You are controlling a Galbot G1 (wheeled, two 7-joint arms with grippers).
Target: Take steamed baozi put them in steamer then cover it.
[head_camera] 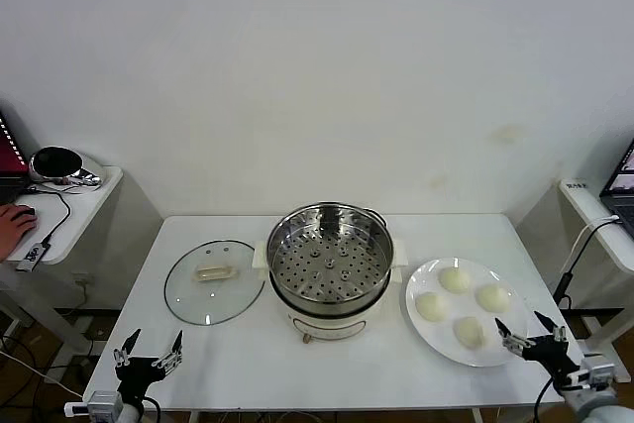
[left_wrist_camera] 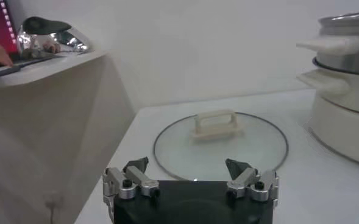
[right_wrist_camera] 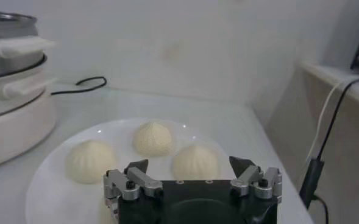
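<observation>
The steamer [head_camera: 329, 269], a shiny steel pot with a perforated tray and a cream base, stands uncovered at the table's middle, and shows at the edge of both wrist views [left_wrist_camera: 344, 91] [right_wrist_camera: 8, 103]. Its cover [head_camera: 214, 281], a clear glass lid with a cream handle [left_wrist_camera: 217, 125], lies flat to the steamer's left. Several steamed baozi [head_camera: 455, 279] [right_wrist_camera: 153, 138] rest on a white plate [head_camera: 436, 339] to its right. My left gripper [head_camera: 149, 354] [left_wrist_camera: 188, 165] hovers open at the front edge, just short of the cover. Near the plate's front right rim, my right gripper [head_camera: 530, 332] [right_wrist_camera: 191, 164] is open and empty.
A side table [head_camera: 84, 207] at the left carries a shiny object, a mouse and a person's hand [head_camera: 12, 225]. Another side table [head_camera: 594, 215] with cables stands at the right. A black power cord [right_wrist_camera: 81, 85] lies behind the steamer. The white wall is close behind.
</observation>
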